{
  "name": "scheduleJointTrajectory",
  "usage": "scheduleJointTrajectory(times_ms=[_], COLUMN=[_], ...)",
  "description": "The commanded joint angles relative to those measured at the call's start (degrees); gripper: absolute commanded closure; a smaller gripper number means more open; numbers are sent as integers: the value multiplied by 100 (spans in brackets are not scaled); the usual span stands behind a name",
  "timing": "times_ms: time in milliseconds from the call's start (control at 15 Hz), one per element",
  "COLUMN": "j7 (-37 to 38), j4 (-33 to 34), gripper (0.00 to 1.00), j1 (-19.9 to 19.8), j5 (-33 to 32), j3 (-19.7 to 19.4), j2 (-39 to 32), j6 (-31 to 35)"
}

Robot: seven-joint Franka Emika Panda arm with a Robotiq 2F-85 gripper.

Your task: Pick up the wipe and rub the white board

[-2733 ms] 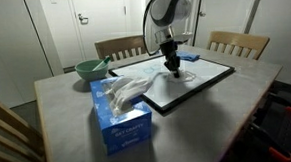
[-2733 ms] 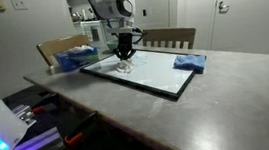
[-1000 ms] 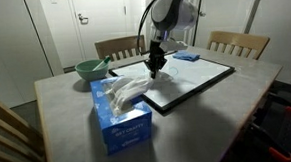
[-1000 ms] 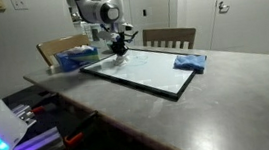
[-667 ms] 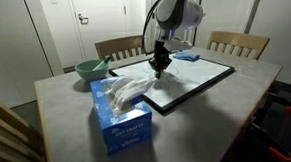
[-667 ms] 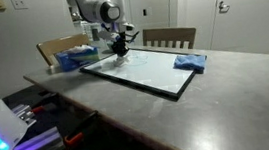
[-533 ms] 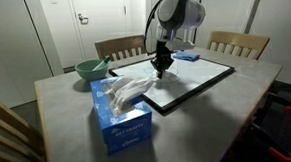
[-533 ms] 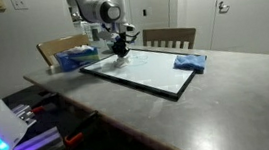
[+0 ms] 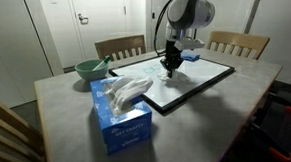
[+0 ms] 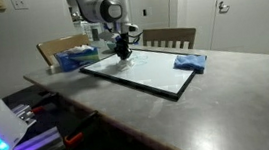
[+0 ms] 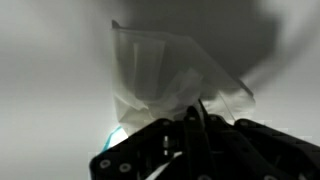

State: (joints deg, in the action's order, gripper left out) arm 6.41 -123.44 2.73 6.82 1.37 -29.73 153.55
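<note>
Rubbing step in hand. Hand [image 9: 171, 69] clamped together on the wipe [image 11: 165, 70], which is pressed down onto the white board [image 9: 201, 84] near the middle. Next move, I'd judge: sweep across the board with contact steady and grip firm.

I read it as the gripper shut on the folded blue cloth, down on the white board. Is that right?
Not quite. The folded blue cloth lies apart, unheld. The wrist view shows the gripper shut on the white wipe, down on the white board.
</note>
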Motion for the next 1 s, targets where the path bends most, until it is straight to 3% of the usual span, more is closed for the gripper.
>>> scheduleJointTrajectory(times_ms=[0,200,600,933], j7=[27,-221,-1500,-1855], j4=[-279,-132,534,1051], gripper=[100,100,100,100], j1=[22,-81,-364,-207], j5=[-207,-98,67,-182], j3=[-203,-11,762,866], j2=[-528,-674,-1011,-1282], j6=[277,375,192,19])
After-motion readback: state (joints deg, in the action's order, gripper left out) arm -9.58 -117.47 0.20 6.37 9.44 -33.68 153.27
